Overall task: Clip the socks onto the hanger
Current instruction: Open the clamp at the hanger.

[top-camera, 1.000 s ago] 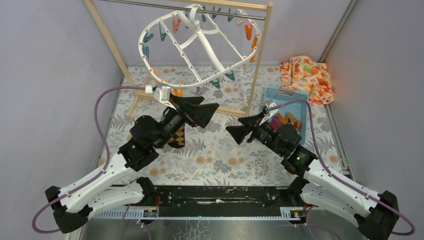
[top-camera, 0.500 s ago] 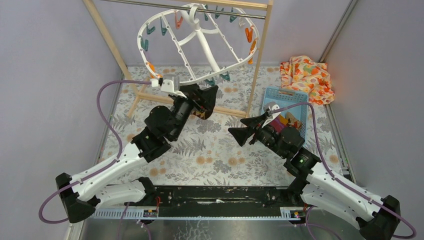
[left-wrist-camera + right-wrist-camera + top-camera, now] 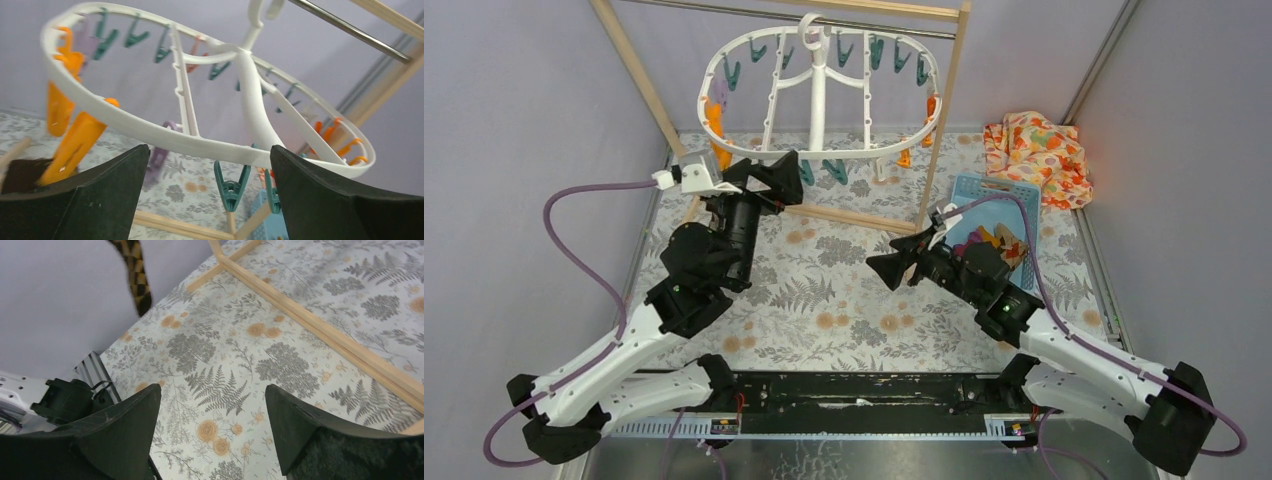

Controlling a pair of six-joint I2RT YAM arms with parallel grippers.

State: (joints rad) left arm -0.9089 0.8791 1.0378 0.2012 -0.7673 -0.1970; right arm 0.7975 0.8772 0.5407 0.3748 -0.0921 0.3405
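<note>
**A:** Top external view: where is the white plastic oval hanger (image 3: 817,100) found?

**B:** Hung by its hook on the rail of the wooden-framed rack (image 3: 944,110). The left gripper (image 3: 769,172) is held near its lower rim, jaws spread wide, nothing clamped.

**A:** Socks?

**B:** A dark brown, tan-checked sock (image 3: 134,275) is seen dangling, its top cut off. Brightly coloured socks (image 3: 990,238) are noted in the pale blue plastic basket (image 3: 1022,190). The right gripper (image 3: 889,258) is held over the floral tabletop (image 3: 844,300), jaws apart, empty.
</note>
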